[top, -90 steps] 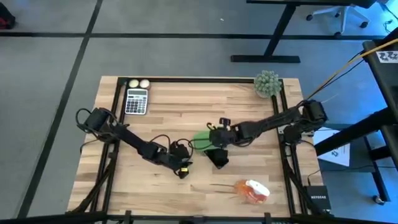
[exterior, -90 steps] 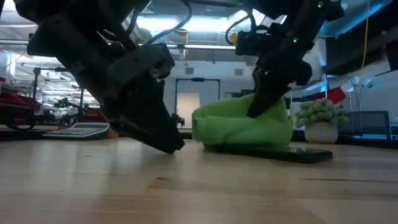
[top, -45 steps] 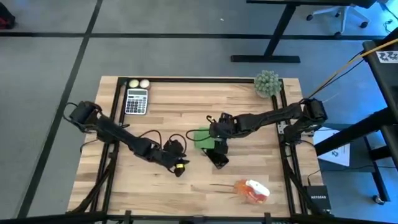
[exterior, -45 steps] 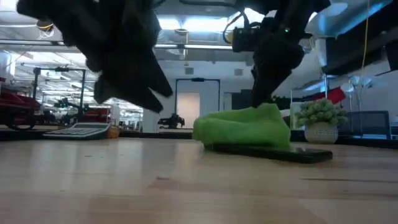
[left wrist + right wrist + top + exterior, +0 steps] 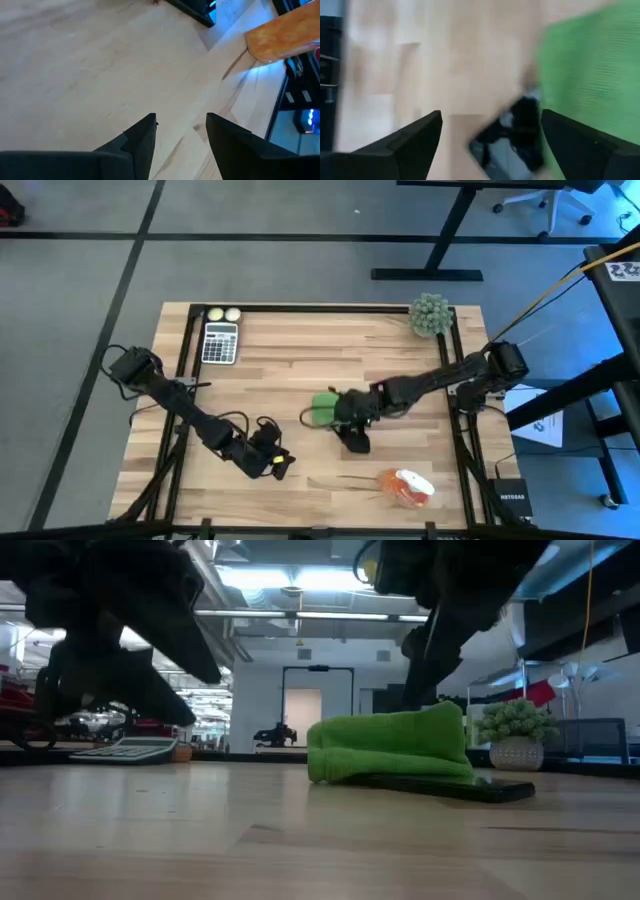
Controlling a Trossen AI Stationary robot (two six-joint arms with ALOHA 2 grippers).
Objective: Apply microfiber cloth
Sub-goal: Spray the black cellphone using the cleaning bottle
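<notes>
My left gripper (image 5: 277, 467) hangs near the table's front edge, well apart from the work, fingers (image 5: 142, 137) spread with only bare wood between them. It has pulled back from the middle in the last second, leaving the cloth to my right arm.

Near the table's middle, my right gripper (image 5: 345, 415) hovers just above the cloth (image 5: 324, 405), jaws wide and empty. A second ago it was pinching the cloth's top; now it has let go and lifted. The green cloth lies bunched over one end of the phone (image 5: 470, 786), so I judge it laid on but not yet wiped.

Beyond the table's front right corner, a small black box (image 5: 509, 495) reads NETGEAR. No other writing is legible.
</notes>
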